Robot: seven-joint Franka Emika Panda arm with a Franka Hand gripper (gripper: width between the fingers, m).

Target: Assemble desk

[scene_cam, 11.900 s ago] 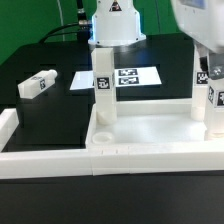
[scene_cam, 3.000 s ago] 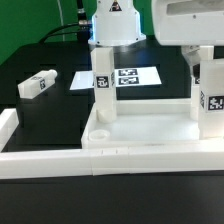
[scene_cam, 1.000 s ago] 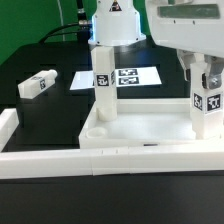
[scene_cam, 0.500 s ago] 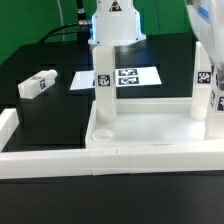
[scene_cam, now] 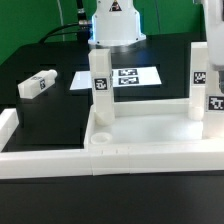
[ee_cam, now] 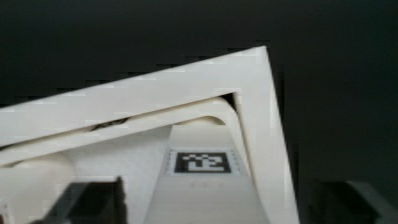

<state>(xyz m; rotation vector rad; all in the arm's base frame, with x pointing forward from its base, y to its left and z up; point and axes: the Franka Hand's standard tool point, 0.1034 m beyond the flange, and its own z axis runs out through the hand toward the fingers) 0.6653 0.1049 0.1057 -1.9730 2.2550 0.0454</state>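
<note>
The white desk top (scene_cam: 140,128) lies at the front with its rim up. One tagged leg (scene_cam: 100,85) stands in its far left corner. Two tagged legs stand on the exterior view's right, one further back (scene_cam: 201,78) and one nearer (scene_cam: 215,110). A loose leg (scene_cam: 38,84) lies on the black table at the left. In the wrist view my gripper (ee_cam: 217,192) is open, with its dark fingers (ee_cam: 93,198) apart on either side of an upright tagged leg (ee_cam: 210,160) in a corner of the desk top (ee_cam: 107,100), not touching it.
The marker board (scene_cam: 130,76) lies flat behind the desk top. White border rails (scene_cam: 40,160) run along the front and left. The arm's white body (scene_cam: 208,15) shows at the top right edge of the exterior view. The robot base (scene_cam: 115,20) stands at the back.
My gripper held a leg on the right, then let go and moved sideways. It has moved almost out of the exterior view, and both right legs now show.
</note>
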